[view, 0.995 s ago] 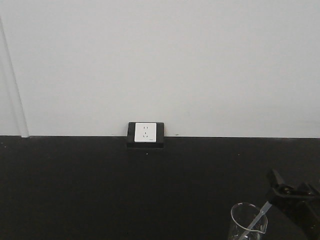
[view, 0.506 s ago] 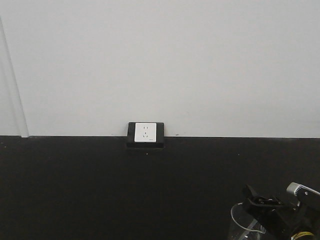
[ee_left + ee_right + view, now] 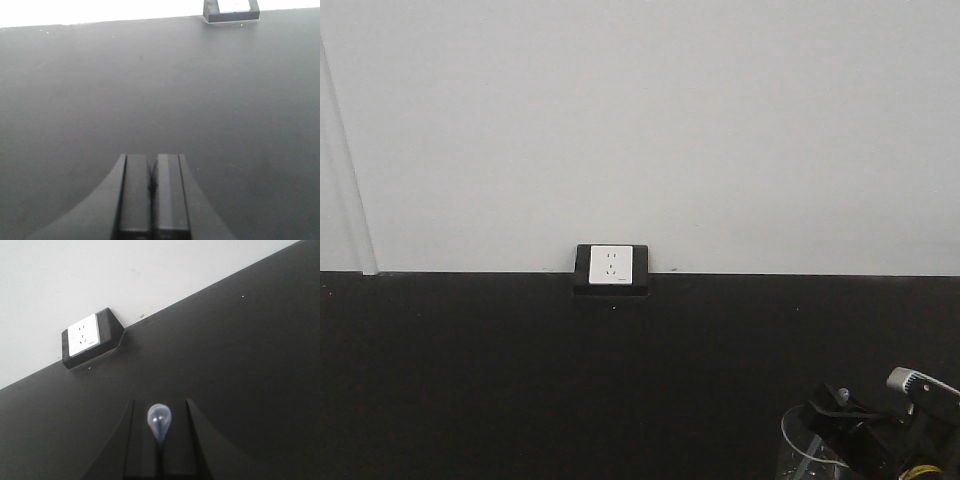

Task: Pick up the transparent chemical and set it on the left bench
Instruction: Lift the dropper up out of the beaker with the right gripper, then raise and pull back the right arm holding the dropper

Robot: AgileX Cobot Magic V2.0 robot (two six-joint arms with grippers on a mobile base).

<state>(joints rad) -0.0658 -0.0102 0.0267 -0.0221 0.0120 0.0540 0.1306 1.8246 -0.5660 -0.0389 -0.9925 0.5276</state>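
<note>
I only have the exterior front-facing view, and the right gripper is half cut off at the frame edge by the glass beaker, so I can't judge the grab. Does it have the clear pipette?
Observer: Yes. In the right wrist view the right gripper is shut on the clear pipette, whose bulb sticks out past the jaws.
Operator: And the left arm? It's outside my frame.
Observer: The left gripper is shut with nothing in it, over the black worktop.
</note>
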